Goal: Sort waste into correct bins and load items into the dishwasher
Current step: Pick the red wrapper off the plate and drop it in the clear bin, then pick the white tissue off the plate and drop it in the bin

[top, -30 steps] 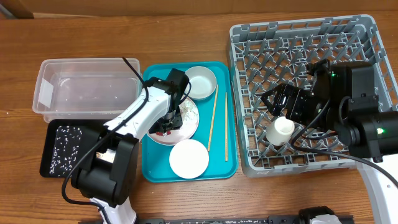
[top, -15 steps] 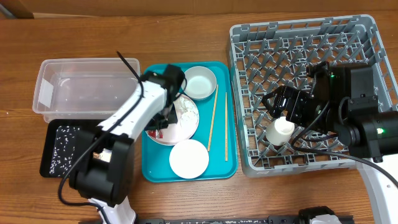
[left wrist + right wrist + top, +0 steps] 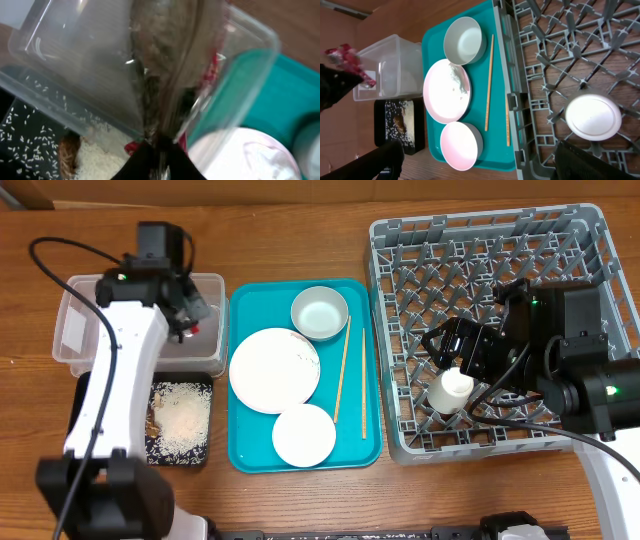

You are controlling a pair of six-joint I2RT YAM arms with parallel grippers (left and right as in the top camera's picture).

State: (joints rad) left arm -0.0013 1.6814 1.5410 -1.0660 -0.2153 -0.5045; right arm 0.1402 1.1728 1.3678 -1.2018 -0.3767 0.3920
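Two chopsticks (image 3: 342, 375) lie lengthwise on the teal tray (image 3: 250, 452) (one slightly slanted).

Far left, the wrapper (image 3: 347, 57) is showing red and white; the black tray (image 3: 200, 452) is showing white speckles; right rack (image 3: 480, 225), grey lattice.

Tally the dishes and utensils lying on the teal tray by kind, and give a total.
Plate: 1
Bowls: 2
Chopsticks: 2
Total on the teal tray: 5
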